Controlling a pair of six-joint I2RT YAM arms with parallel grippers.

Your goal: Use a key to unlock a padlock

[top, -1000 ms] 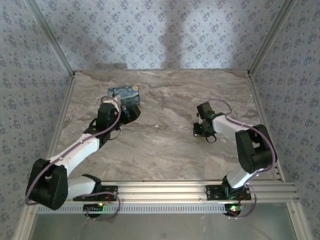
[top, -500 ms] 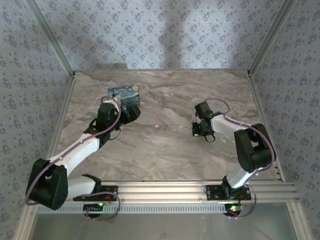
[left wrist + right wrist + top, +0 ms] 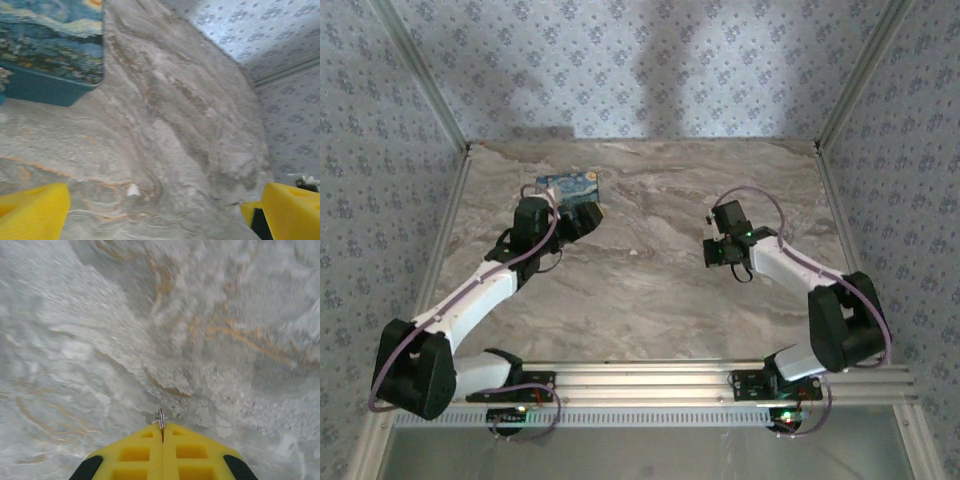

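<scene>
My right gripper point(image 3: 713, 252) hovers over the bare marble right of centre. Its yellow fingers point(image 3: 135, 452) are pressed together, and a thin silvery key point(image 3: 161, 419) pokes out edge-on between the tips, just above the tabletop. My left gripper point(image 3: 578, 216) sits at the near edge of the blue starry-night tin point(image 3: 568, 183). It is open, its yellow fingers point(image 3: 31, 214) wide apart over bare marble. The tin point(image 3: 52, 45) lies ahead of them on the left. The padlock is out of view; a small grey and blue bit at the tin's left end is too cropped to identify.
The marble table point(image 3: 650, 290) is bounded by patterned walls on three sides and an aluminium rail point(image 3: 720, 378) at the near edge. A small white chip point(image 3: 132, 189) lies on the marble between the left fingers.
The left gripper has barely moved and still covers the tin's near edge. The right arm has stretched out, its elbow dropping to the right, while its gripper stays in about the same spot.
</scene>
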